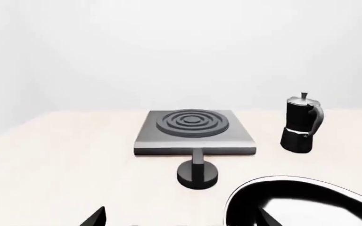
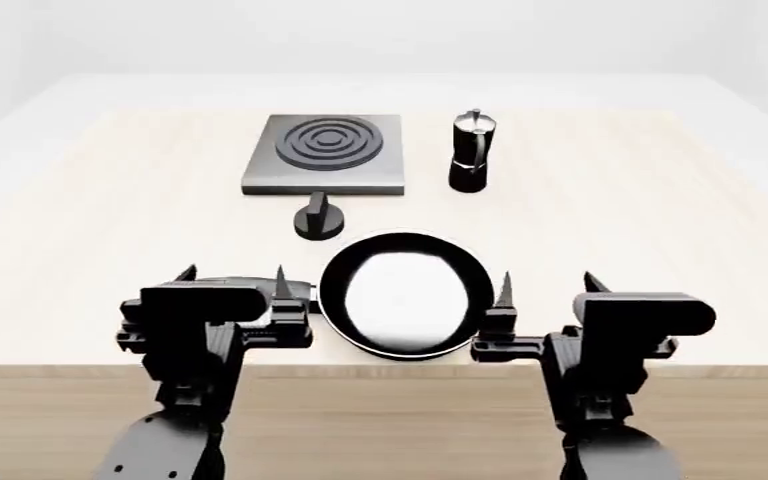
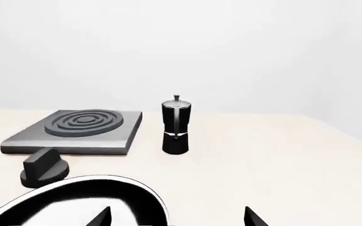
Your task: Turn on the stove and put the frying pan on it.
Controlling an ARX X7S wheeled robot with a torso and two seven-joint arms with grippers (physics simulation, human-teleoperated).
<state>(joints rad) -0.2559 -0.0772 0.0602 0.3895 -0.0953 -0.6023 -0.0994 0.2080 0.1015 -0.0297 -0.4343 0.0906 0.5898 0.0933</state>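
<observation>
Frying pan [image 2: 404, 295] near table [image 2: 117, 200] front edge, between both grippers. Stove [image 2: 325, 153] further back, knob [image 2: 317, 217] just before it; moka pot [image 2: 471, 150] beside stove. Left gripper [image 2: 231, 285], right gripper [image 2: 544, 295]: fingers apart, holding nothing.

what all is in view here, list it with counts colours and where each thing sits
stove: 1, grey slab with dark ringed burner, far side of table, nothing on the burner
knob: 1, black, on the table just in front of the stove
moka pot: 1, black with shiny top, upright to the right of the stove
pan: 1, black with pale inside, near table edge between the arms, handle towards the left arm
table: 1, pale wood
left pincer: 1, black, open, by the pan's handle
right pincer: 1, black, open, right of the pan
</observation>
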